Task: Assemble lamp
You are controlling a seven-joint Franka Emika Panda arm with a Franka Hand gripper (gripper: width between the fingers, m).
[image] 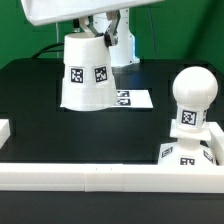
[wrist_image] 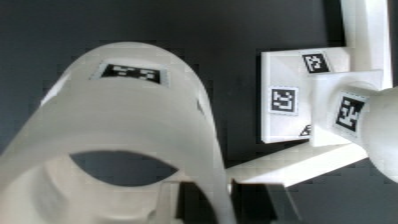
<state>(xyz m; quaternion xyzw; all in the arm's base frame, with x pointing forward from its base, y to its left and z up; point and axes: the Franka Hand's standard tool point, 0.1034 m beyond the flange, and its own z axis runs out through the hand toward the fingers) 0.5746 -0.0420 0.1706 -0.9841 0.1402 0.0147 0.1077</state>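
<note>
The pincer (image: 104, 38) is seen at the far side of the black bench (image: 40, 100), its fingers (image: 122, 42) closed on the rim at the top of the shade (image: 84, 72). In the wrist view the shade (wrist_image: 134, 130) fills most of the picture and a blurred part of the pincer is seen at the near edge; the shade is clamped.

The shade is held up mouth-down, narrow end up, with two square tags on its facing side. It hangs partly in front of the marker board (image: 135, 99), which lies flat on the bench just to the exterior view's right of it.

Well apart, toward the exterior view's right and nearer the camera, the bulb (image: 191, 95) is seated upright on the base (image: 172, 152). The base is set against the long white rail (image: 100, 178) along the near edge. A short white rail piece (image: 4, 130) is seen at the exterior view's left edge.

Open black bench is left between the shade and the base, and in front of the shade as far as the rail
</note>
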